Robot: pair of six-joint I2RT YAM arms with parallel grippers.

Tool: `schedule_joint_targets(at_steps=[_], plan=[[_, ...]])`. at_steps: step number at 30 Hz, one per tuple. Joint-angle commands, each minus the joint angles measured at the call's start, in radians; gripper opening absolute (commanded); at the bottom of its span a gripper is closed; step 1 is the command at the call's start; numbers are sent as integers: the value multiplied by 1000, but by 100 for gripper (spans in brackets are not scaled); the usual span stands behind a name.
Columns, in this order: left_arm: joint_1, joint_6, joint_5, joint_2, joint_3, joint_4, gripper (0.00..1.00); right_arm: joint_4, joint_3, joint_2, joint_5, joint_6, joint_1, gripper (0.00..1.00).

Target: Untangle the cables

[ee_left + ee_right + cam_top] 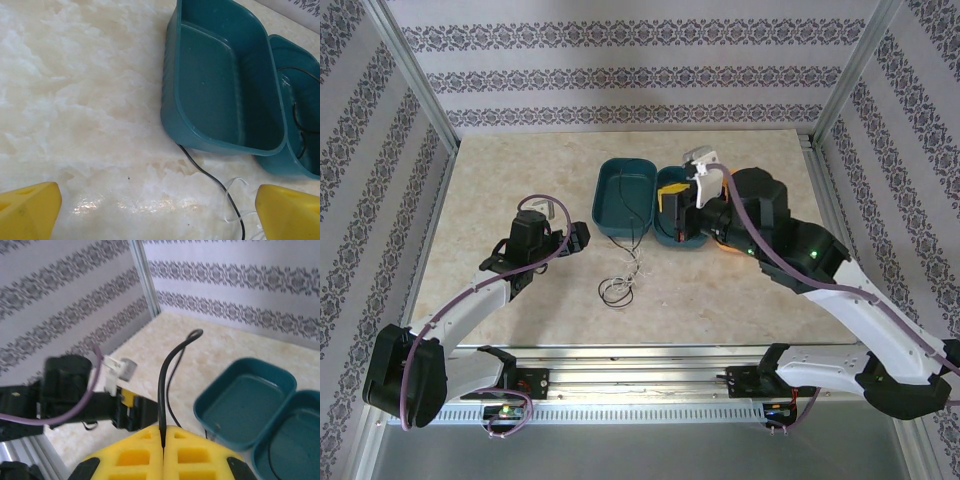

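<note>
cables (617, 290) lie in a small loose tangle on the marbled desk (500, 170), between the two arms and closer to the front edge than anything else. thin strands (636, 262) run from the tangle back toward two teal tubs.

a little farther back on the left, the left end effector (582, 237) points toward the tubs with its yellow fingers (30, 210) spread fully apart and nothing between them. in its wrist view a black strand (210, 177) comes out from under the near wall of the left tub (225, 75) and crosses the bare desk close to the right-hand fingertip, with a thin white strand (232, 192) just beside it.

the right tub (305, 65) sits touching the left one, and a dark loop lies inside it. the right end effector (164, 442) hangs over this tub, its arm covering much of it from above. its fingers are pressed together on a black cable (162, 385), which rises from the pinch and bends over and runs back down toward the desk. whether this is the same wire as the black strand on the desk cannot be told.

beyond the held cable stand the left arm (70, 395), a metal frame post (145, 275) and the patterned walls (240, 275).
</note>
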Motion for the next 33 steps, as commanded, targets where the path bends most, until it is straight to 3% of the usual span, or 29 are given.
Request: schedule_joint_targets(at_steps=[1,11,17,33], plan=[[16,-15,13,10,-12,47,99,46,76,5,-69,-30,-14,0],[16,-11,15,10,-21,55,99,34,198,40,6,-42,-75,0],[17,-11,19,12,-27,65,99,8,182,67,40,20,-207,0],[26,5,24,12,-24,52,99,41,-106,120,-98,167,-504,0]])
